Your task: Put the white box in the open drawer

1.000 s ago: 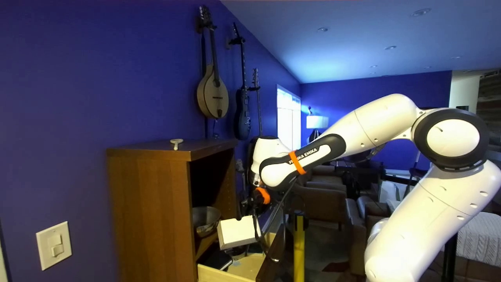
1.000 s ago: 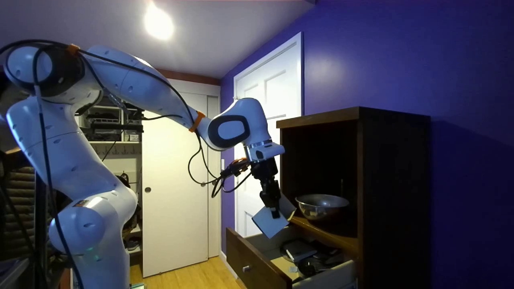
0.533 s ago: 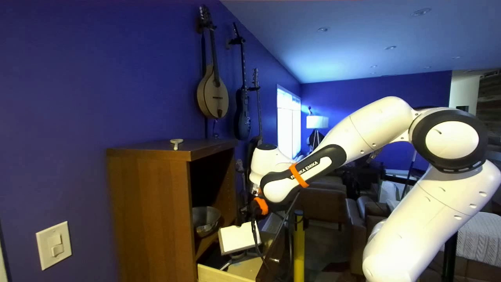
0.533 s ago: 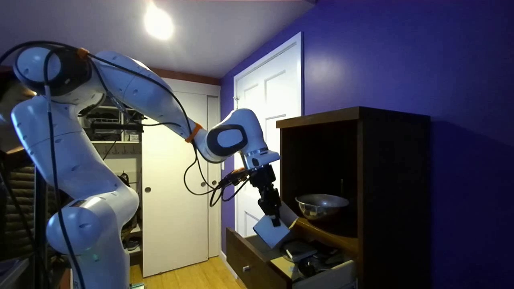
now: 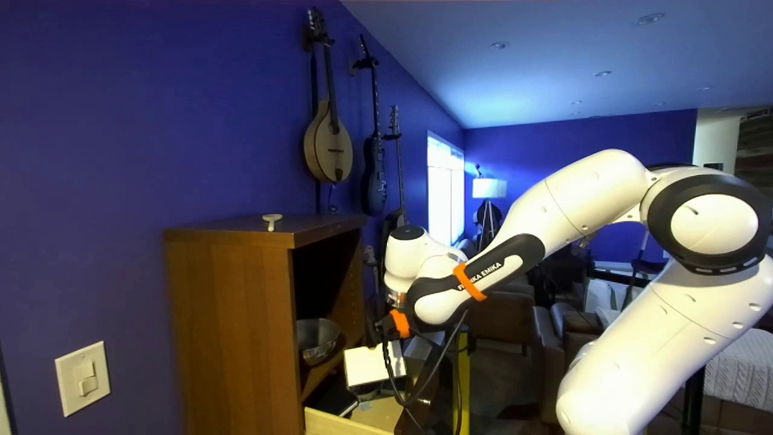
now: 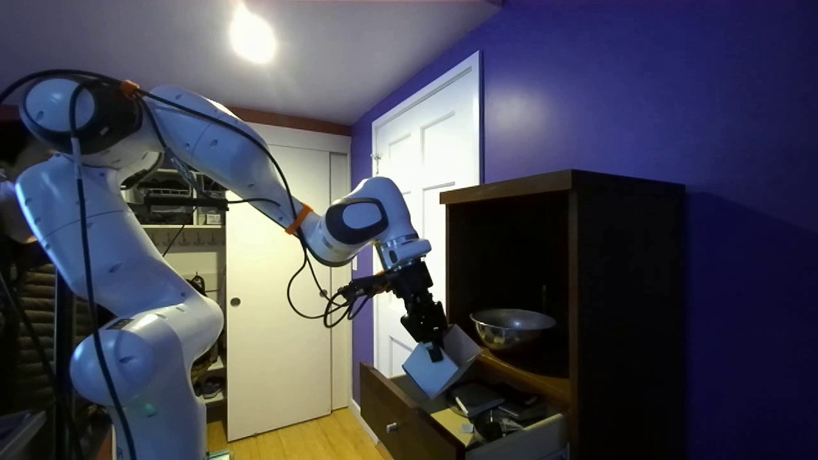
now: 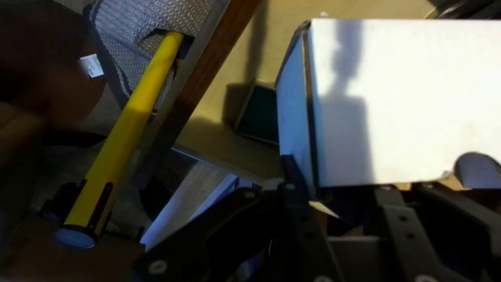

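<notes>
— How wide do we find the jaws of the gripper [image 6: 438, 348]?

— Part-way apart, gripping the white box [image 6: 429, 375]. In the wrist view we see one of the fingers [image 7: 291, 176] lying against a side of it.

— And the second finger?

— That one runs up behind the broad white face, so we lose its tip. We can't tell whether it sits inside the box or on an outer wall.

— Where do we have the box, then?

— In both exterior views it hangs tilted over the open drawer [image 6: 521, 442]. We can't judge how near its lowest corner comes to the dark things [image 6: 482, 397] lying in there.

— And next to it?

— We see the metal bowl [image 6: 511, 332] upright in the wooden cabinet [image 6: 626, 287], near the box but apart from it.
</notes>
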Controlling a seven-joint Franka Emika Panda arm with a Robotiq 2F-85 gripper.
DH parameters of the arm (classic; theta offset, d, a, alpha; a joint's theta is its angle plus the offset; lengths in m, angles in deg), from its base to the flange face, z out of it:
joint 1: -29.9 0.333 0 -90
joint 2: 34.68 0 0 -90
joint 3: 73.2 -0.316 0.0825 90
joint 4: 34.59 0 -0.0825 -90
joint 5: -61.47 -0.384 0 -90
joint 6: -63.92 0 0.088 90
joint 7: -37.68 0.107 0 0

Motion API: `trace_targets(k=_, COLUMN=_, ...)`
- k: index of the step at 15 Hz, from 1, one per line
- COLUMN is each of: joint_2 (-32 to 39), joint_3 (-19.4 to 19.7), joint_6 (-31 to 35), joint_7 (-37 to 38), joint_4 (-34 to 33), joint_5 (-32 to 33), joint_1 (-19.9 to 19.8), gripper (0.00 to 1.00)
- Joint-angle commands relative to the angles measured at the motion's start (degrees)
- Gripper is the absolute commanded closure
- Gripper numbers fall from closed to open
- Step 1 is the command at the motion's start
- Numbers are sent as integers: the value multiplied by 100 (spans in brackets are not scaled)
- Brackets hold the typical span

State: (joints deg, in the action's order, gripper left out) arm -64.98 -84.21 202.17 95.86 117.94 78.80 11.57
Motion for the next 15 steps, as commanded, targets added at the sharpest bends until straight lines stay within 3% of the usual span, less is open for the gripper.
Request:
trace_targets(k=1, joint_2=-95, joint_3=-485, joint_6=-50, joint_7=1124, joint_4=42, joint_5=856, joint_1=-401, gripper=96)
trace_targets(k=5, joint_2=-265, joint_3=-911, joint_6=-420, joint_7=2588, joint_4=74, joint_5=1893, joint_1=-483, gripper=96)
trace_targets(k=10, joint_2=-147, joint_3=-726, joint_6=-1377, joint_7=3256, joint_4=40, joint_5=1631, joint_1=409, gripper=96)
trace_targets(k=15, joint_2=66, joint_3=-804, joint_6=-1459, joint_7=4266, joint_4=-18, joint_5=1719, joint_1=966, gripper=96)
